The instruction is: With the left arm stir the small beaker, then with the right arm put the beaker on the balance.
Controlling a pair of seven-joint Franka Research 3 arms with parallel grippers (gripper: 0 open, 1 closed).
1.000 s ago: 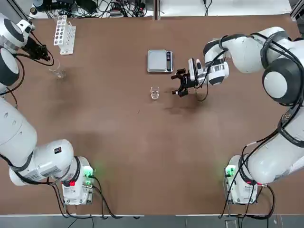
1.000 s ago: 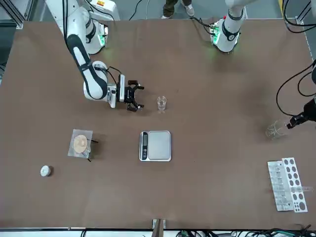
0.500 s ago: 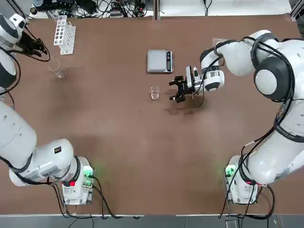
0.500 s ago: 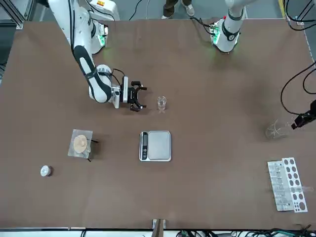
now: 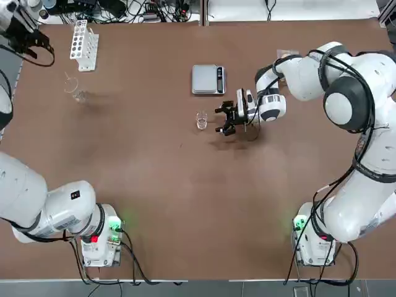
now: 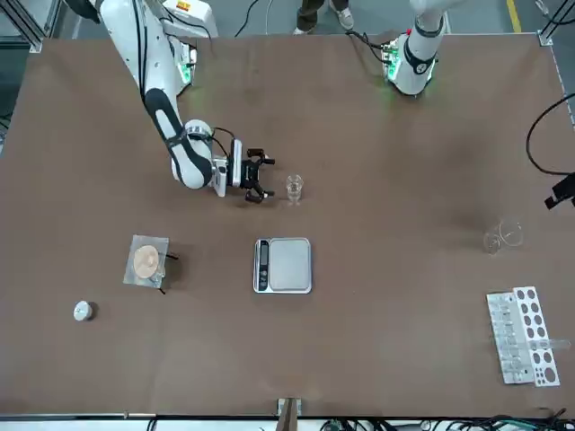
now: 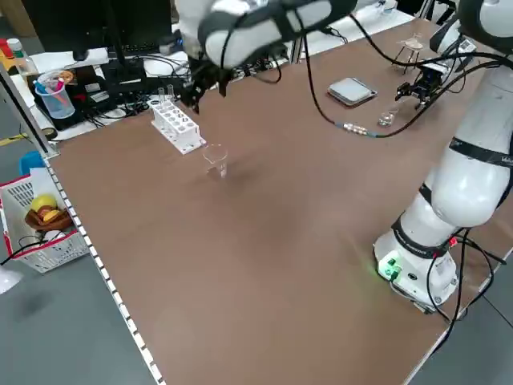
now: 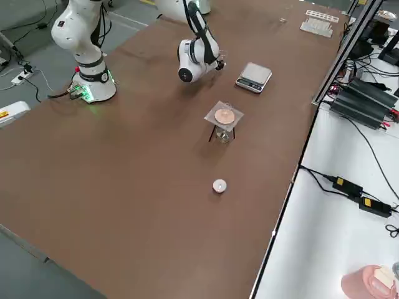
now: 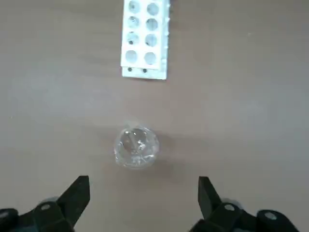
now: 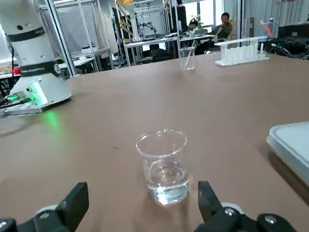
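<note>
The small beaker (image 5: 201, 120) is a tiny clear glass with a little liquid, standing upright mid-table just in front of the balance (image 5: 208, 79). My right gripper (image 5: 219, 120) is low over the table on the beaker's right, open, its fingers pointing at the beaker but not touching it. In the right wrist view the small beaker (image 10: 162, 166) stands just beyond the open right gripper (image 10: 143, 198), with the balance (image 10: 292, 145) beside it. My left gripper (image 9: 143, 193) is open and empty, raised at the far left corner of the table (image 5: 25, 38).
A larger clear glass (image 5: 75, 91) with a thin rod in it stands at the far left, below the left gripper, near the white test-tube rack (image 5: 83, 44). A stand with an orange disc (image 6: 148, 262) and a small white piece (image 6: 83, 311) lie on the robot's right.
The left gripper has opened and pulled up and away from the larger glass toward the table's corner. The right gripper has moved closer to the small beaker.
</note>
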